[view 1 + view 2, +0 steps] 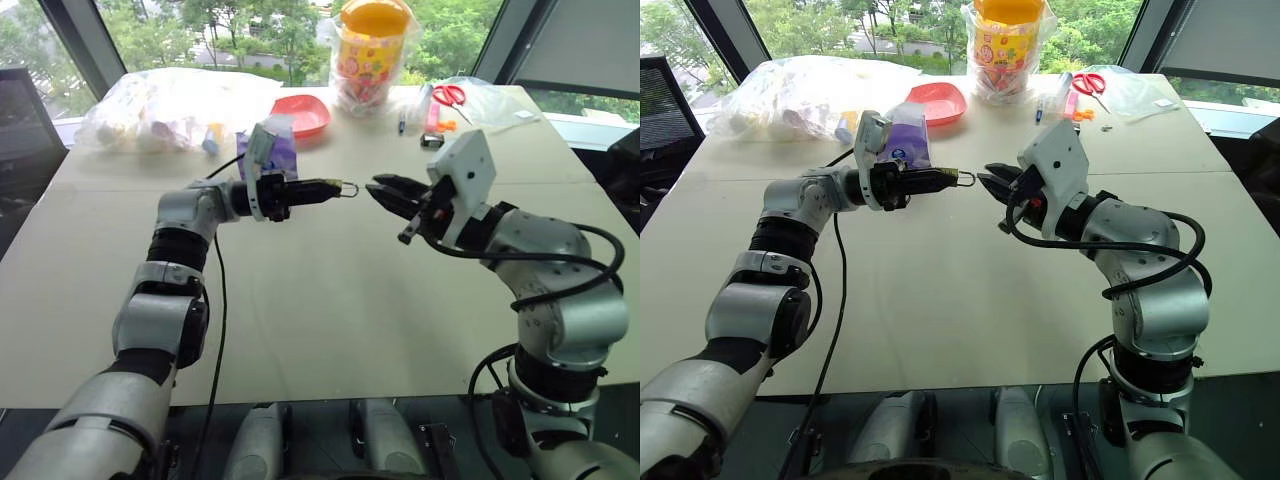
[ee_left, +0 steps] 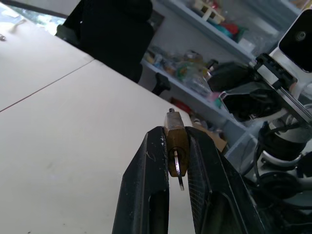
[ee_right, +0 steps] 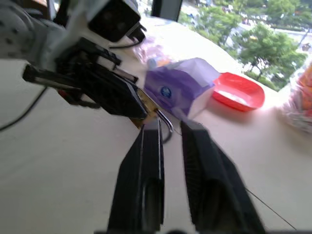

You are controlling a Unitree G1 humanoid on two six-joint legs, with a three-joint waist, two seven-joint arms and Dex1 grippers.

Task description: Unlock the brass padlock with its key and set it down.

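Observation:
My left gripper (image 1: 328,188) is held level above the table (image 1: 320,310), shut on the brass padlock (image 2: 175,139). The padlock's thin silver shackle (image 1: 349,188) sticks out past the fingertips toward my right gripper (image 1: 377,189). That gripper hovers a short way to the right of the shackle and points at it. In the right wrist view its two black fingers (image 3: 148,161) stand a narrow gap apart with nothing between them. A thin silver sliver shows between the left fingers beside the brass body; I cannot tell whether it is the key.
At the back of the table lie a purple pouch (image 1: 278,150), a red bowl (image 1: 302,115), a big clear plastic bag (image 1: 165,110), a jar with a yellow lid (image 1: 372,50), red-handled scissors (image 1: 450,95) and a small black object (image 1: 432,141).

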